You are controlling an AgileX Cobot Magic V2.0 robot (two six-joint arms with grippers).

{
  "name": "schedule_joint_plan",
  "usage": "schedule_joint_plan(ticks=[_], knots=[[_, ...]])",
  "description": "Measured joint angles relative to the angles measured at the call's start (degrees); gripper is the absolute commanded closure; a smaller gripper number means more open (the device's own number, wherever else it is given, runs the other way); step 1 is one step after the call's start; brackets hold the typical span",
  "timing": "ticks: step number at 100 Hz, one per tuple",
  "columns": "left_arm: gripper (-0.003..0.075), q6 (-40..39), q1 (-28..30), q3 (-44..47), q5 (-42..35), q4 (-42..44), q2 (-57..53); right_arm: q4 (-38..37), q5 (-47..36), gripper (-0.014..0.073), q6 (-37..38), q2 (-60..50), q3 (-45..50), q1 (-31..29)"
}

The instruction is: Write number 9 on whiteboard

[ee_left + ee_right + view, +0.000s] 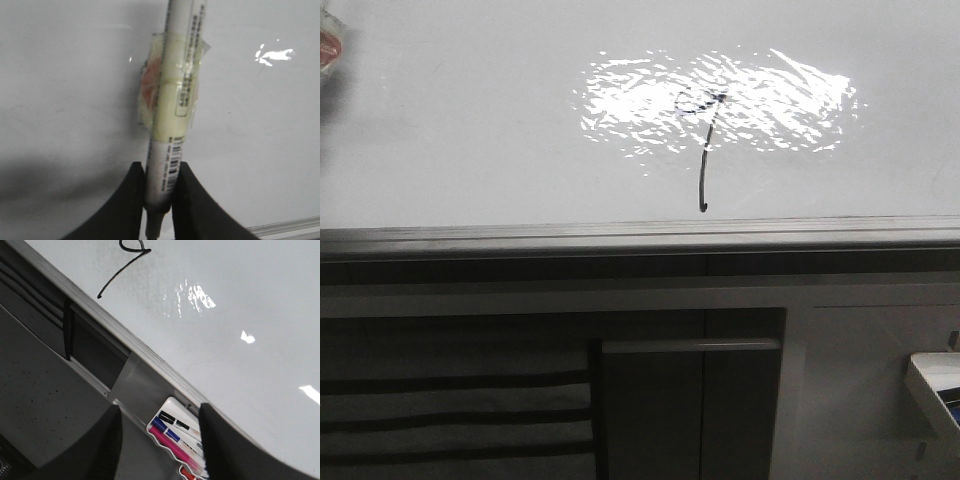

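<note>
The whiteboard (470,130) fills the upper front view, glossy white with a bright glare patch. The number 9 (704,150) is drawn in black on it: a small loop inside the glare and a long tail hooking just above the grey edge strip (620,236). It also shows in the right wrist view as the number 9 (122,267). My left gripper (161,176) is shut on a white marker (172,100) wrapped in yellowish tape, held in front of bare whiteboard (65,90). My right gripper (160,437) is open and empty, below the board's edge.
A white tray (172,410) with black, blue and pink markers hangs under the board edge between the right gripper's fingers; the tray (938,385) also shows at the front view's right. Dark cabinet panels (650,410) lie below the whiteboard.
</note>
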Motion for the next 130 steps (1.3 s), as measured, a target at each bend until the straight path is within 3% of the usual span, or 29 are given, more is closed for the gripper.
schedule_joint_plan(ticks=[57, 66, 83, 90, 107, 130], knots=[[0.0732, -0.18, 0.0, 0.0, -0.47, -3.07, 3.94, 0.0, -1.34, 0.0282, 0.25, 0.0, 0.34, 0.0], [0.0659, -0.27, 0.0, 0.0, -0.47, -3.07, 4.22, 0.0, -1.37, 0.0282, 0.25, 0.0, 0.34, 0.0], [0.0374, -0.27, 0.0, 0.0, -0.47, -3.07, 4.31, 0.0, -1.37, 0.0282, 0.25, 0.0, 0.34, 0.0], [0.0308, -0.27, 0.0, 0.0, -0.47, -3.07, 4.31, 0.0, -1.37, 0.0282, 0.25, 0.0, 0.34, 0.0], [0.0302, 0.16, 0.0, -1.12, 1.85, -2.22, 3.63, 0.0, -0.77, 0.0282, 2.91, 0.0, 0.34, 0.0], [0.0302, 5.26, 0.0, -2.92, 11.21, 0.57, -7.86, 0.4, 2.26, 0.0282, 19.2, -2.79, 0.55, 0.0]])
